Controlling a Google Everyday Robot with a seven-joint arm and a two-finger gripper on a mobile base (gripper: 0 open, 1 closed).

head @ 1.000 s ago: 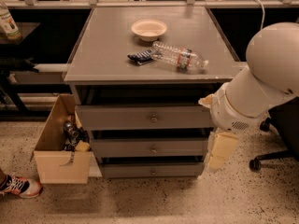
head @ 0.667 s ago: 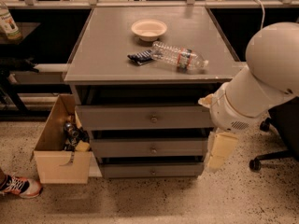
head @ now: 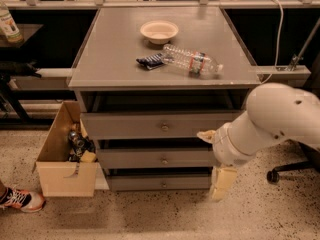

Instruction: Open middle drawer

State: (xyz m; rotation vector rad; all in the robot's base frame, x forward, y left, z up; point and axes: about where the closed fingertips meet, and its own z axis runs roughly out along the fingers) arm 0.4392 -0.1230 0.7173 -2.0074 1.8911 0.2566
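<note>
The grey cabinet has three stacked drawers. The middle drawer (head: 135, 159) is a wide low grey front with a small round metal knob (head: 163, 160) at its centre, and it looks pushed in. The taller top drawer (head: 125, 126) is above it and the narrower bottom drawer (head: 135, 183) below. My white arm (head: 270, 121) comes in from the right. My cream-coloured gripper (head: 221, 182) hangs at the cabinet's right front corner, level with the middle drawer. It is to the right of the knob and about level with it, not touching it.
On the cabinet top (head: 110, 59) lie a bowl (head: 159, 31), a plastic bottle (head: 192, 61) and a dark packet (head: 150, 61). An open cardboard box (head: 65, 176) with items stands left of the drawers. A shoe (head: 17, 199) is at lower left, a chair base (head: 287, 171) at right.
My arm has dropped lower, and the gripper has moved down and slightly left along the cabinet's right corner. The drawers have not moved.
</note>
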